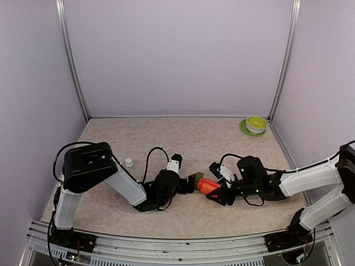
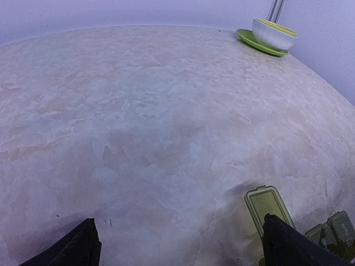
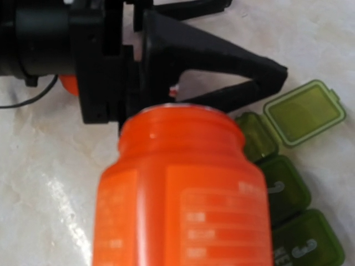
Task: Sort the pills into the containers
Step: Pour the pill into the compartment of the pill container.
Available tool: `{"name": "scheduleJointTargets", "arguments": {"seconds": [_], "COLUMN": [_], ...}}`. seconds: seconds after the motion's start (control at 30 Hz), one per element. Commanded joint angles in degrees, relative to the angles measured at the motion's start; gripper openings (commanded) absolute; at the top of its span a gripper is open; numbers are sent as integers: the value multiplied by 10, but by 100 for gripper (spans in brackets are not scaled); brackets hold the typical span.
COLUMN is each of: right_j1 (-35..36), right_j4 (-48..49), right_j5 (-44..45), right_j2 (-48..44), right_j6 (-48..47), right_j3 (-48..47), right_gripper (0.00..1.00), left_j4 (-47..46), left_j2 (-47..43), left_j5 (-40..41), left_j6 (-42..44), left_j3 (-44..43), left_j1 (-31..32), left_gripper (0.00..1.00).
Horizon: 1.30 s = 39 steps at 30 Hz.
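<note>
At the left of the overhead view, a tiny clear bottle with a white cap point(image 1: 129, 162) stands apart from the action on the pale marbled worktop point(image 2: 166, 111). Towards the centre the left gripper point(image 2: 178, 244) lies low, its jaws spread wide and empty, with one finger just beside the strip of three dark-green square plastic containers point(image 3: 285, 185). The strip lies at the centre of the frame, between the two grippers. Its end box is open with the lid point(image 3: 302, 113) flipped back, and the other two are shut. To its right, the right gripper point(image 1: 219, 191) has its jaws clamped on a red-orange cylindrical plastic bottle point(image 3: 183, 194), tipped with its neck towards the strip. This looks like the pouring step, and no pill shows yet. The next move likely calls for bringing the mouth over the open box and tilting gently, so that pills do not spill.
</note>
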<state>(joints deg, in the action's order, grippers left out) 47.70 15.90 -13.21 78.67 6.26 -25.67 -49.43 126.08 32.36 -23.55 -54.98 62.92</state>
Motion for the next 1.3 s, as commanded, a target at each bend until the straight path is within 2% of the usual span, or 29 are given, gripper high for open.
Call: {"name": "scheduleJointTargets", "arguments": {"seconds": [0.0, 0.73, 1.27], "right_j1": [-7, -16, -17], "right_j4": [2, -24, -66], "right_j5": [2, 5, 12], "right_j2": [8, 2, -16], "right_j6": [-6, -12, -15], "right_j3": [-17, -34, -46], "right_gripper": [18, 18, 18], "left_j4": [33, 69, 58], "left_j2": [30, 46, 34], "left_j5": [-14, -29, -13], "left_j6": [-16, -3, 14], "left_j3": [9, -21, 0], "left_j1": [-4, -10, -11], "left_gripper": [99, 99, 99]}}
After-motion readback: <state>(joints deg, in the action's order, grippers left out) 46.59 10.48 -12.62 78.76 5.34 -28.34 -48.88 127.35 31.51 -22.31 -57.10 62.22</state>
